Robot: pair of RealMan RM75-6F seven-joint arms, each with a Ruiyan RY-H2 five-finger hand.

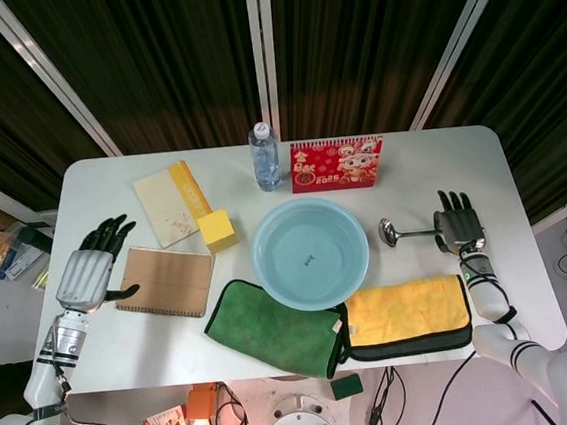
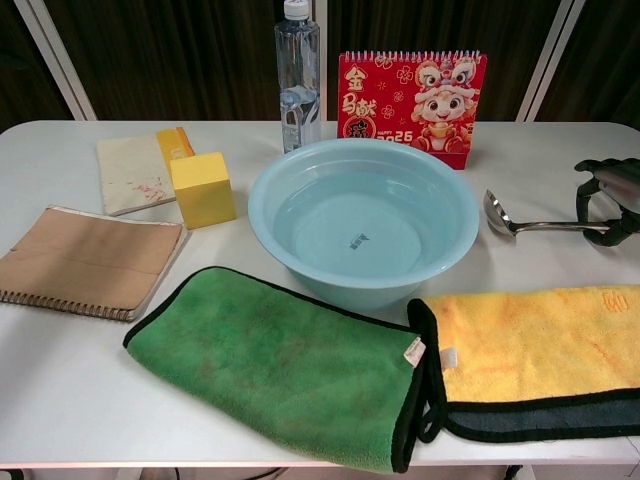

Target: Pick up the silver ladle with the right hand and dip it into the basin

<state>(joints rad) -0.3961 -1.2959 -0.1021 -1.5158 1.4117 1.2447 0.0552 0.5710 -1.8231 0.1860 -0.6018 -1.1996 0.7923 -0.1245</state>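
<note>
1. Under the right hand (image 1: 459, 226) lies the ladle (image 2: 540, 225) handle end; fingers curl around it, though whether they grip is unclear.
2. Its long axis runs from that hand toward the basin (image 1: 311, 253), bowl just beside the rim.
3. The left hand (image 1: 89, 274), spread and holding nothing, sits well apart.

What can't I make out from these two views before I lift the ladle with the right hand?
- Right hand, chest view: cut off by the right edge, so whether it grips the silver ladle is unclear.
- Ladle handle end, head view: hidden under the right hand.
- Left hand: outside the chest view; seen in the head view alone.
- Basin: water inside cannot be confirmed in either view.
</note>
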